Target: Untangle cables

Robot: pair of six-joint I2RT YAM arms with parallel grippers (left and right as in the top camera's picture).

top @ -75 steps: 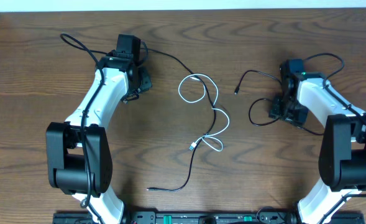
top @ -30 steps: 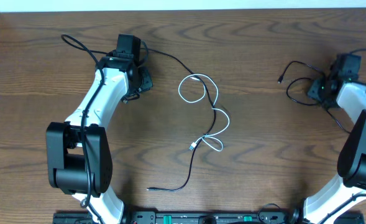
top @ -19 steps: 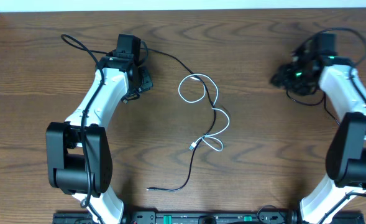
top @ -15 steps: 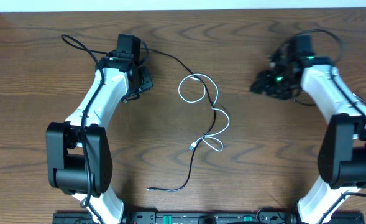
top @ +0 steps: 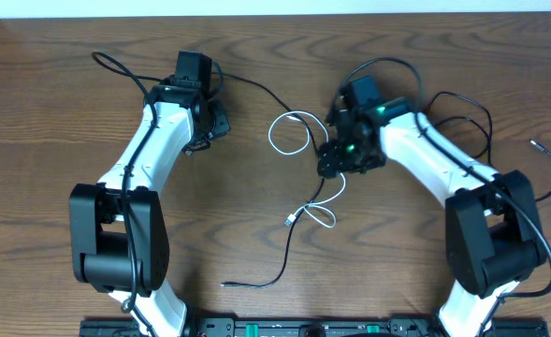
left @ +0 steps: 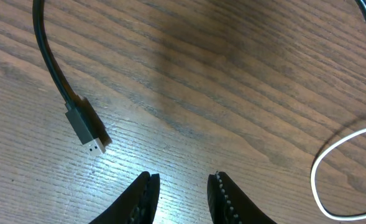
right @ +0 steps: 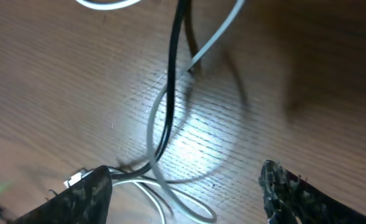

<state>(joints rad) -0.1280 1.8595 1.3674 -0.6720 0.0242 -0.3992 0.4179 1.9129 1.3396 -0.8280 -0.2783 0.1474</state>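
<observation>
- The worktop (top: 50,187) is dark wood. At 6 o'clock, nearest the robot's base, lies one plug end of the black cable (top: 256,284).
- From there the black cable runs up toward the centre, where it meets the white cable (top: 294,114).
- The white cable's small plug end lies just on the near side of the centre.
- At the centre the two cables cross and stay wound round each other.
- The right end effector (right: 186,186) hangs over this crossing. Its jaws stand wide apart and grip nothing. In the right wrist view both cables pass between the fingers, lying on the wood.
- Beyond the crossing, toward 12 o'clock, the white cable forms an open loop.
- The left end effector (left: 181,186) is at about 10 o'clock, well apart from the tangle. Its jaws stand a narrow gap apart and are empty.
- In the left wrist view a black plug (left: 86,132) on its cord lies flat at 10 o'clock of the fingertips, not touching them.
</observation>
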